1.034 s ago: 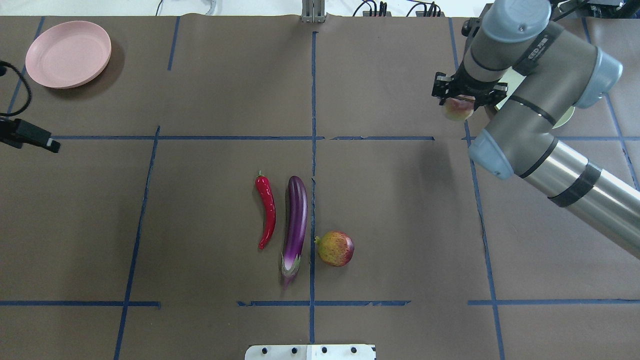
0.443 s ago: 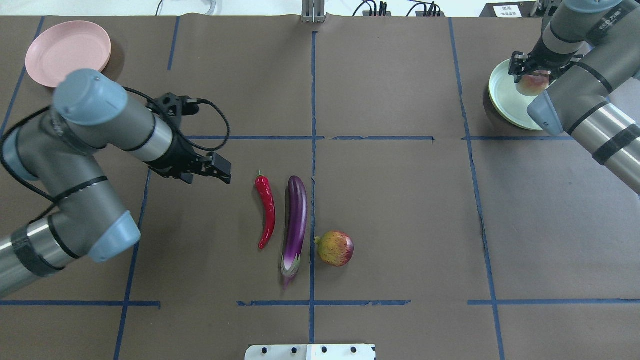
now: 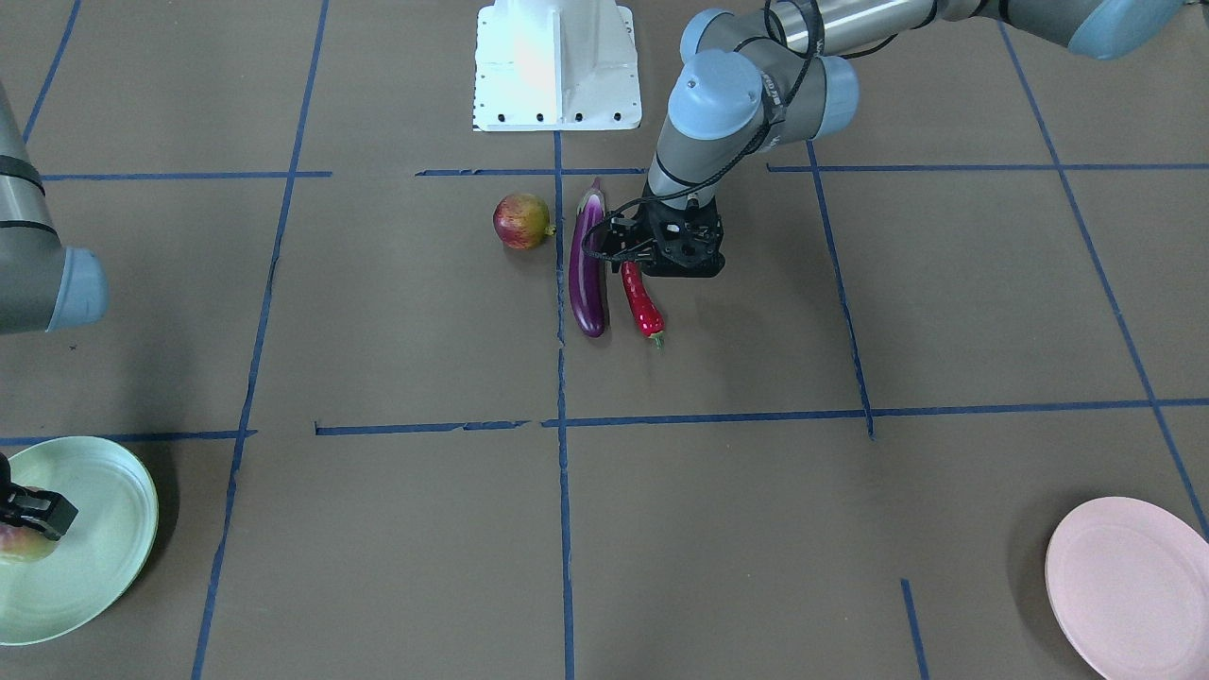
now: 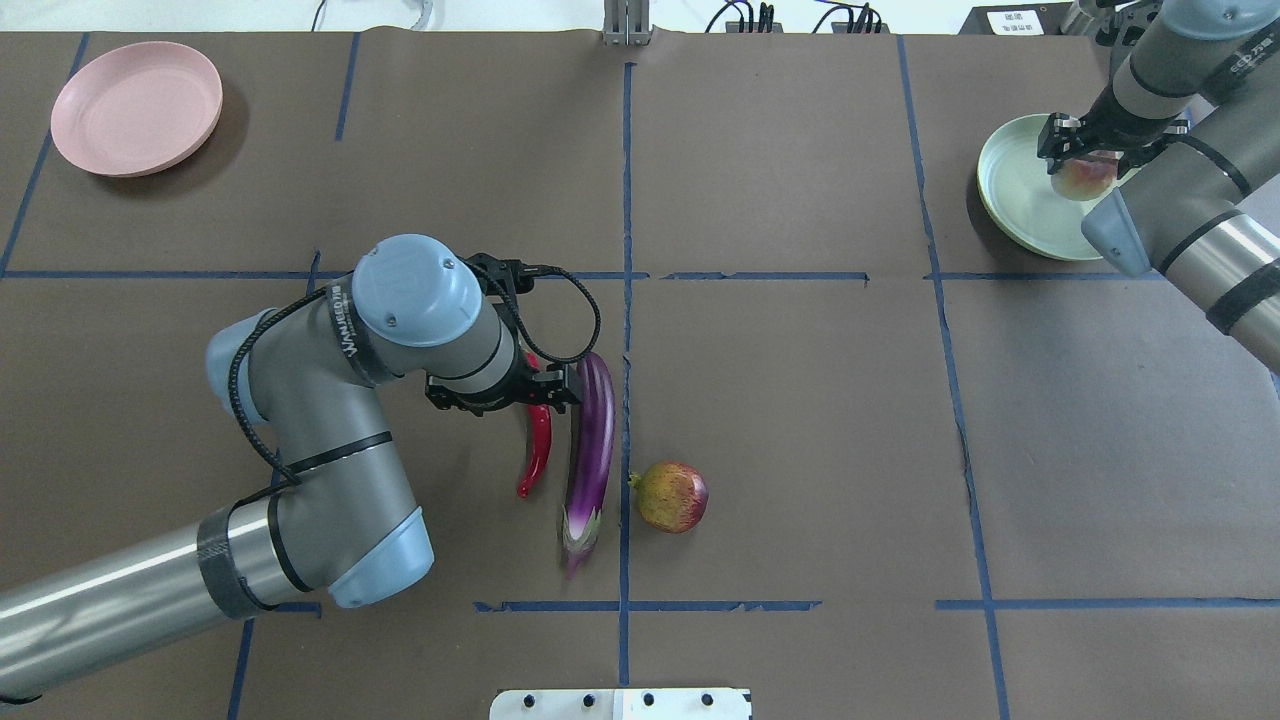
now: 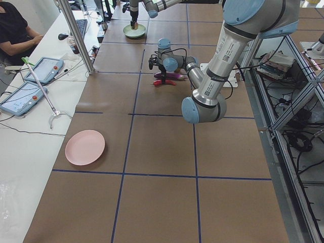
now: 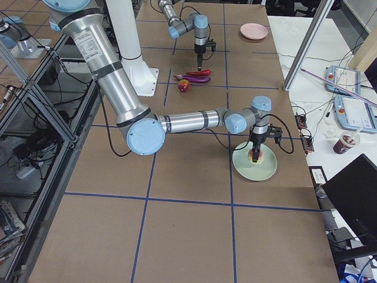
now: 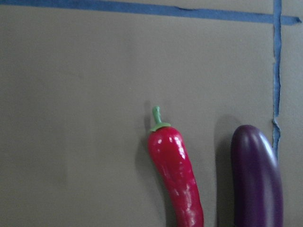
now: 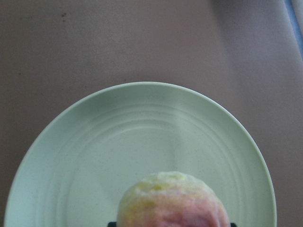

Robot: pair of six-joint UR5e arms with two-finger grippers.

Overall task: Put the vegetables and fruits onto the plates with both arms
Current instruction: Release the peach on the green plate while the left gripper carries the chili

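1. Mint-green plate [image 4: 1010,200] is where the right gripper [image 4: 1088,168] works: it is letting go of the peach [image 8: 173,201] on the plate; we judge it should open until the fruit is free, then rise
2. Pink plate [image 4: 137,108] stands well apart, in the far corner on the left arm's side
3. Eggplant [image 4: 590,440] lies just beside the chili pepper [image 7: 175,175], so we would close the jaws slowly, without catching it
4. Mottled fruit [image 4: 670,496] sits near the eggplant's stem end, apart from both claws
5. Chili pepper is under the left gripper [image 4: 535,390], which hovers over its middle with jaws seemingly spread; we would descend straight and grip the thick part
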